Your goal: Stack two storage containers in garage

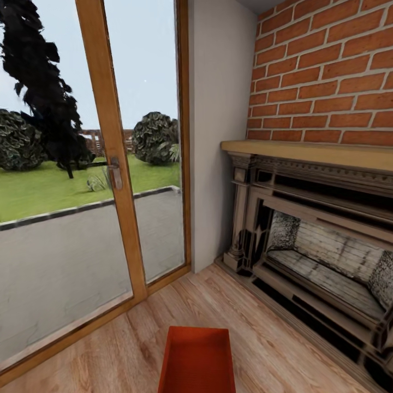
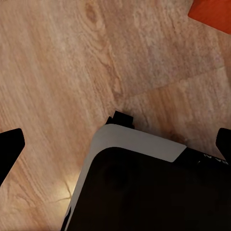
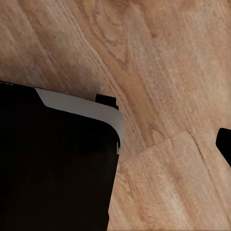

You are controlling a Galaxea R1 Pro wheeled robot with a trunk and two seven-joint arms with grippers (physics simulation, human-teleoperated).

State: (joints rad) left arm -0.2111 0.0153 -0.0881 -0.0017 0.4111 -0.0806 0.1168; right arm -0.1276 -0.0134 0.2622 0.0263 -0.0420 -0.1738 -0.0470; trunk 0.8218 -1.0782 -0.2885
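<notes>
The brick wall (image 1: 322,71) rose at the right of the head view, red brick above a pale mantel (image 1: 311,153) and the dark fireplace (image 1: 322,256) set beneath it. To the left stood a glass door (image 1: 82,164) in a wood frame, with lawn, shrubs and a paved strip beyond the pane. Light wood-plank floor (image 1: 262,338) of the living room spread from the door sill to the hearth.

1 storage container (image 1: 197,360), red-orange and open at the top, sat on the planks at the bottom middle of the head view, between the door and the fireplace, touching neither. A corner of red-orange also showed at the edge of the left wrist view.

The robot's base (image 2: 144,187), black with a pale rim, lay below both wrist cameras. The left gripper (image 2: 115,144) held its 2 dark fingertips (image 2: 9,144) wide apart with nothing between them. Of the right gripper only 1 fingertip (image 3: 224,142) was visible, so I cannot tell how its fingers stood.
</notes>
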